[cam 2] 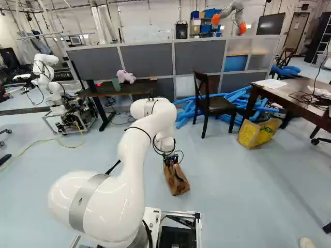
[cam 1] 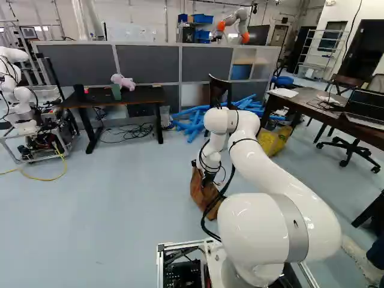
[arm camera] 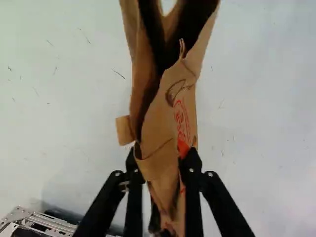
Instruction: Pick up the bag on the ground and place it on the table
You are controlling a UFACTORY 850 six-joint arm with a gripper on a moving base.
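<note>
At the arm's end in the right base view, my gripper (cam 2: 170,159) points down at the top of the brown paper bag (cam 2: 177,182), which is near the floor. Whether the bag's bottom touches the floor is unclear. In the wrist view my gripper (arm camera: 162,157) has one finger against each side of the creased bag (arm camera: 160,123), shut on it; the bag's dark opening shows ahead of the fingers. The orange pads are hidden. A dark desk (cam 1: 135,97) stands against the partition, and a brown table (cam 1: 312,107) is at the right of the left base view.
A black chair (cam 2: 212,106) stands between desk and brown table, with blue foam tubes (cam 2: 185,114) behind it. A yellow box (cam 2: 258,133) sits beside the brown table. Another robot (cam 1: 21,102) is at the far left. The dark desk holds a pink plush toy (cam 1: 124,82).
</note>
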